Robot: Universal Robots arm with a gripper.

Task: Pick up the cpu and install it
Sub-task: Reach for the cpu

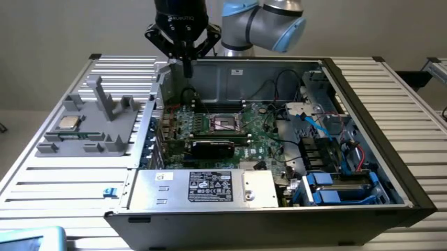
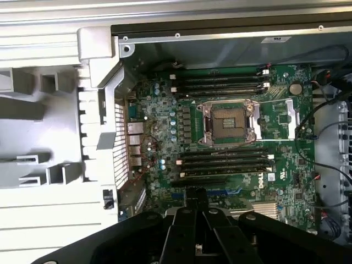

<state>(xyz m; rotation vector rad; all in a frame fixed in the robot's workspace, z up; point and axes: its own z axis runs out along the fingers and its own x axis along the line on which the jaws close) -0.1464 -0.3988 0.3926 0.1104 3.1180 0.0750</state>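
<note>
A slatted grey metal bench (image 1: 398, 104) carries an open computer case (image 1: 279, 225), whose near face reaches almost to the exterior view's lower edge. The arm (image 1: 272, 23) is cut off at the top of that view, in front of a plain pale wall (image 1: 70, 26). Inside the case, dark cables hide part of the green motherboard (image 1: 262, 133) towards the exterior view's right. A grey fixture (image 1: 104, 133) sits on the bench at the exterior view's left, just beside the case. The socket (image 1: 225, 123) lies mid-board. The claw (image 1: 187, 70) hangs above the case's far left corner, fingers pressed together. The cpu (image 1: 68, 123) rests on the fixture, well apart from the claw.
</note>
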